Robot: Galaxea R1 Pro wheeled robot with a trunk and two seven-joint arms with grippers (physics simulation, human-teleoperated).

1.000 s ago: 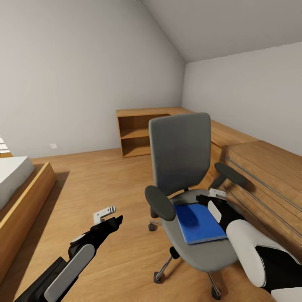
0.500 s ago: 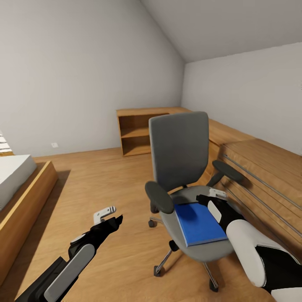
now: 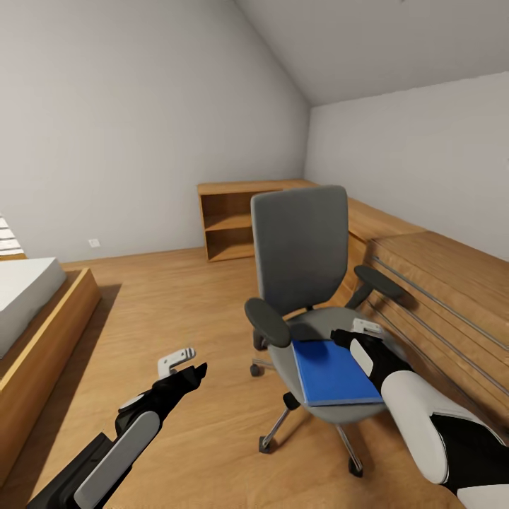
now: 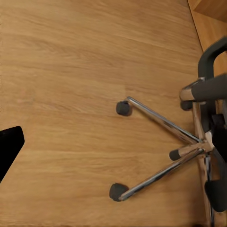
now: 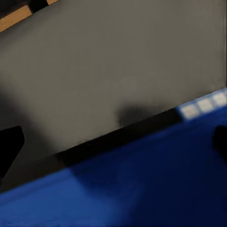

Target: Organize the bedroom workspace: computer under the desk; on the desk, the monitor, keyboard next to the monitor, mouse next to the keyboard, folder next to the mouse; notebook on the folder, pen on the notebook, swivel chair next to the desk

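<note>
On the swivel chair (image 3: 300, 247), the right end effector (image 3: 357, 331) touches the folder (image 3: 329, 372).

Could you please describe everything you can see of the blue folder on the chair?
The folder is a flat, bright blue rectangle with a paler edge, closed and lying flat on the grey seat of the swivel chair, toward its front. The right gripper sits at its far right corner; whether they touch is unclear. Close up, the cover looks smooth and plain.

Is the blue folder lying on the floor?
No, the flat bright blue folder lies on the seat of the grey swivel chair.
</note>
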